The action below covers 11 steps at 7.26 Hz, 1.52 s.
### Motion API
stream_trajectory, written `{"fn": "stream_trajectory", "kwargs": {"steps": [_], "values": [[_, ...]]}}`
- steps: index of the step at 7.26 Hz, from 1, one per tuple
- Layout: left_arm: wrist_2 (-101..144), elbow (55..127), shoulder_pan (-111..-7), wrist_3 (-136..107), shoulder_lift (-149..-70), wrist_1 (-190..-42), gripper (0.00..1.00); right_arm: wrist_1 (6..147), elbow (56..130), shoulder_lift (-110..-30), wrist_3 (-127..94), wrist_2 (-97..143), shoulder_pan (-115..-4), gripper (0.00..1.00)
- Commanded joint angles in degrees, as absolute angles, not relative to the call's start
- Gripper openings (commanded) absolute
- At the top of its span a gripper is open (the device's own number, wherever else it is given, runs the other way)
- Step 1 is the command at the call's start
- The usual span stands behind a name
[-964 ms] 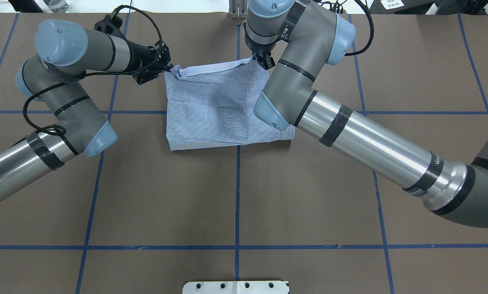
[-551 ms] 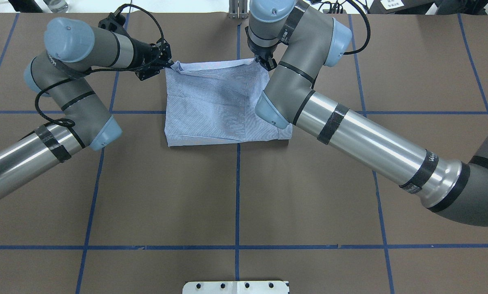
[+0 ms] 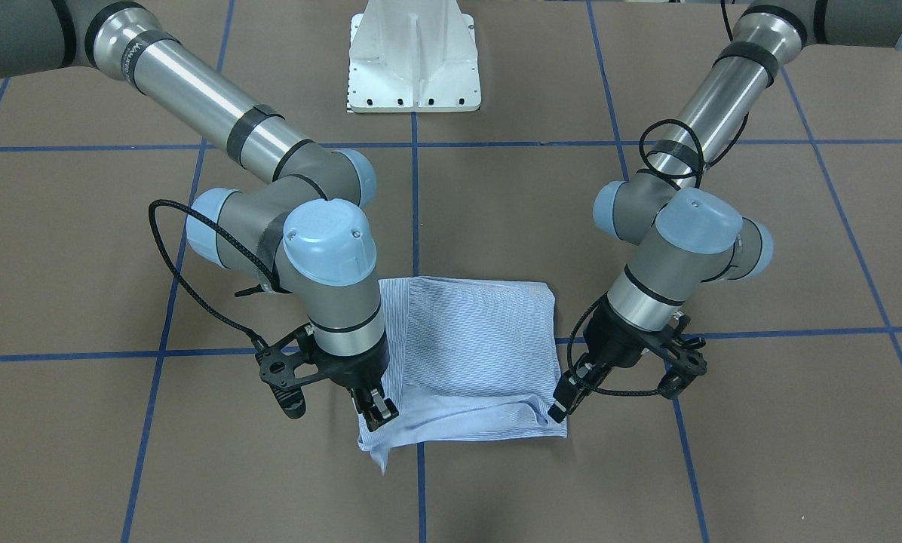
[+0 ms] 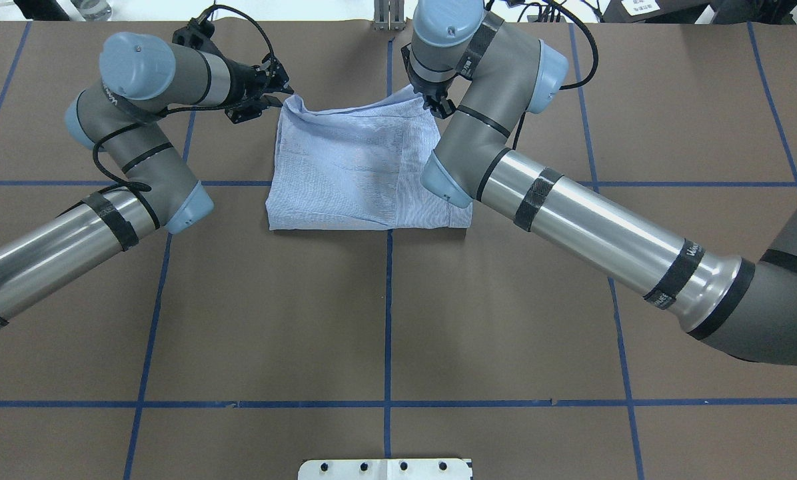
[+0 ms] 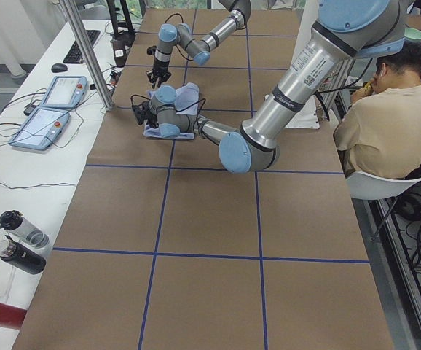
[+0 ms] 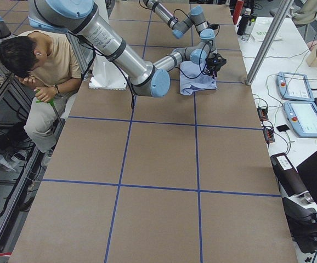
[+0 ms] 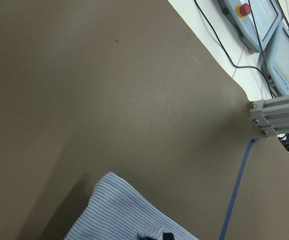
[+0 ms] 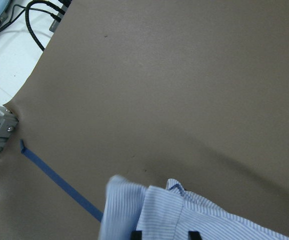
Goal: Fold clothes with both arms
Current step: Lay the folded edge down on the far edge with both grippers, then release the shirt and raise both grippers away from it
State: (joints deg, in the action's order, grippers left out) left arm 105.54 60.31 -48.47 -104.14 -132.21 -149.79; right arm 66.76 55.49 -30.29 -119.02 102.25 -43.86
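The light blue-and-white striped shirt (image 4: pixel 352 167) lies folded into a rough square at the table's far centre. It also shows in the front-facing view (image 3: pixel 481 339). My left gripper (image 4: pixel 284 93) is opening at its far left corner and stays low over the table; it also shows in the front-facing view (image 3: pixel 560 403). My right gripper (image 4: pixel 440 107) is opening at the far right corner, visible in the front-facing view (image 3: pixel 379 413). The far edge between them is rumpled and slack. Each wrist view shows only a bit of striped cloth (image 7: pixel 119 215) (image 8: pixel 184 215).
The brown table cover (image 4: pixel 385 313) has blue tape lines. The white pedestal base (image 3: pixel 415 68) stands on the robot's side. An aluminium post (image 4: pixel 386 17) rises at the far edge, just beyond the shirt. Teach pendants (image 5: pixel 50 102) lie past that edge. A seated person (image 5: pixel 385 117) is behind the robot.
Both grippers have moved toward the table's far edge with the shirt's corners. The shirt has slid that way and its far edge has gone slack.
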Motion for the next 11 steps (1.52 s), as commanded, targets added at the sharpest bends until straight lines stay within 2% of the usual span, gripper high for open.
{"fn": "stream_trajectory", "kwargs": {"steps": [1, 3, 5, 6, 7, 8, 9, 11], "values": [[105.3, 59.1, -51.0, -103.5, -133.0, -150.6, 0.74, 65.2, 53.8, -28.3, -116.2, 103.5, -46.2, 1.0], [108.1, 60.3, -52.5, -103.1, -132.8, -150.6, 0.74, 65.6, 54.4, -28.7, -112.4, 106.3, -47.5, 1.0], [114.8, 68.9, -54.1, -99.8, -126.7, -150.3, 0.74, 69.9, 61.0, -32.8, -106.7, 112.4, -50.5, 1.0], [114.9, 70.1, -54.1, -99.8, -126.4, -150.0, 0.58, 71.8, 65.5, -35.7, -104.1, 112.8, -50.5, 1.0], [115.0, 71.0, -54.1, -99.8, -125.9, -150.1, 0.18, 72.0, 65.9, -35.4, -104.6, 112.2, -49.6, 1.0], [115.0, 72.9, -54.1, -99.1, -123.6, -150.6, 0.0, 71.9, 66.4, -35.3, -104.8, 110.4, -47.7, 1.0], [115.0, 73.7, -53.9, -98.4, -123.6, -150.0, 0.0, 71.9, 67.7, -35.7, -104.9, 107.4, -46.2, 1.0], [114.4, 67.4, -51.0, -98.2, -129.2, -149.8, 0.0, 71.9, 74.9, -41.8, -104.2, 107.8, -46.9, 1.0]]}}
